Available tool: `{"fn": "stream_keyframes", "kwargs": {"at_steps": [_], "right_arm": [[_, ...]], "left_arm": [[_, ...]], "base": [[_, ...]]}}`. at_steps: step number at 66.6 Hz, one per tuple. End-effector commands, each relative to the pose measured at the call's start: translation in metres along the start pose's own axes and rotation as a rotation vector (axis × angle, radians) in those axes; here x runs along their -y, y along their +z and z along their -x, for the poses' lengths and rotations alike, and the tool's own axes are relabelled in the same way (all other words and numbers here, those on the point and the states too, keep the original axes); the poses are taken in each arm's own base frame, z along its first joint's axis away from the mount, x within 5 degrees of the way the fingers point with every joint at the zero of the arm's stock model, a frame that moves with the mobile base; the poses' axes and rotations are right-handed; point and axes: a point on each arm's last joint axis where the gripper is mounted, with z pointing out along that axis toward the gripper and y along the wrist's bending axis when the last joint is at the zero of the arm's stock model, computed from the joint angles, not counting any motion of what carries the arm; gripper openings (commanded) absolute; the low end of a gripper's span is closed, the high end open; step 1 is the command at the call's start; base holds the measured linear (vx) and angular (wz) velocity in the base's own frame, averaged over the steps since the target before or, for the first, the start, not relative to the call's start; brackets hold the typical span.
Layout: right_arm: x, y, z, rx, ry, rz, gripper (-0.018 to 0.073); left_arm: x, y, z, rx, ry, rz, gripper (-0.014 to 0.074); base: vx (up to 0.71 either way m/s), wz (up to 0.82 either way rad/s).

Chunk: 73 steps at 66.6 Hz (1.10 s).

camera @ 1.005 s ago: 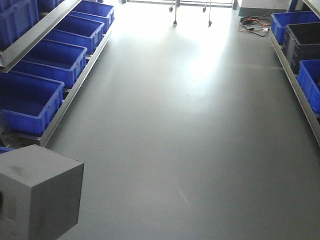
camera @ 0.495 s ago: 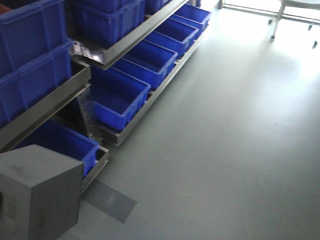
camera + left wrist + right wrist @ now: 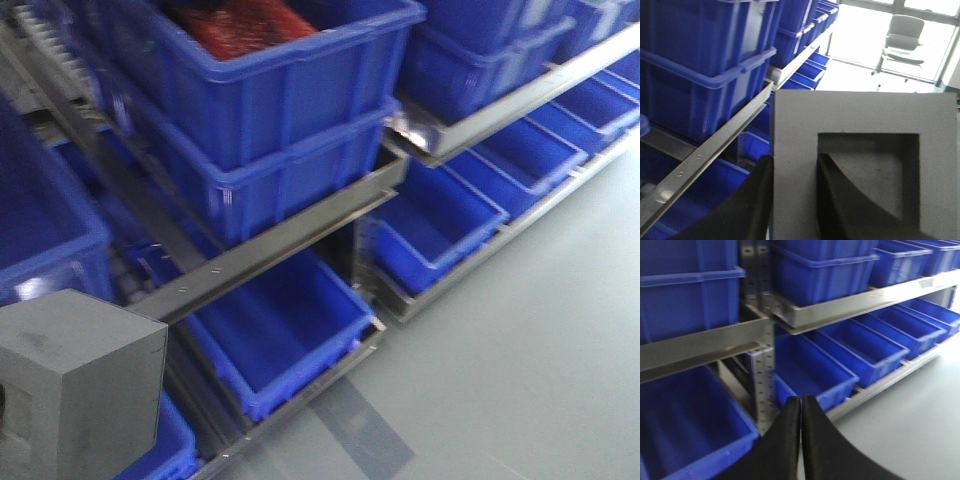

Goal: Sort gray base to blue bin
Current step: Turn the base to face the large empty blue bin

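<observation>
Since the earlier frame, shelving [image 3: 262, 258] with the blue bin [image 3: 310, 378] has swung to fill the view. The left end effector [image 3: 792, 165] grips the gray base [image 3: 860, 112]; the right end effector [image 3: 801, 405] is closed, empty.

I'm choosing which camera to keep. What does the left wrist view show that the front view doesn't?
Left wrist only: the recess in the base, the left claw gripping its wall, a chair. Front only: red items in a top bin, a dark strip on the floor. Both: the base, blue bins, metal shelf rails.
</observation>
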Motion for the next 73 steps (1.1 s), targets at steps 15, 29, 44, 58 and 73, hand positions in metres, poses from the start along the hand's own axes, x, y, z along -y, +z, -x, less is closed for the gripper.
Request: {"fn": "stream_keyframes", "kwargs": {"at_steps": [15, 29, 44, 58, 73], "right_arm": [[0.0001, -0.0004, 0.0056, 0.08, -0.02, -0.003, -0.0005], [0.0001, -0.0004, 0.0056, 0.08, -0.02, -0.003, -0.0005], [0.0001, -0.0004, 0.0056, 0.08, -0.02, -0.003, -0.0005], [0.0001, -0.0004, 0.0056, 0.08, -0.02, -0.003, -0.0005], [0.0001, -0.0004, 0.0057, 0.081, -0.02, -0.003, -0.0005]], "left_arm": [[0.0054, -0.002, 0.0177, 0.116, -0.008, -0.047, -0.0007], [0.0054, -0.002, 0.0177, 0.116, -0.008, -0.047, -0.0007], [0.0054, -0.002, 0.0177, 0.116, -0.008, -0.047, -0.0007], [0.0054, -0.002, 0.0177, 0.116, -0.008, -0.047, -0.0007], [0.0054, -0.002, 0.0177, 0.116, -0.008, -0.047, -0.0007]], "base": [[0.18, 0.7], [0.19, 0.72], [0.17, 0.63], [0.14, 0.41], [0.14, 0.22]]}}
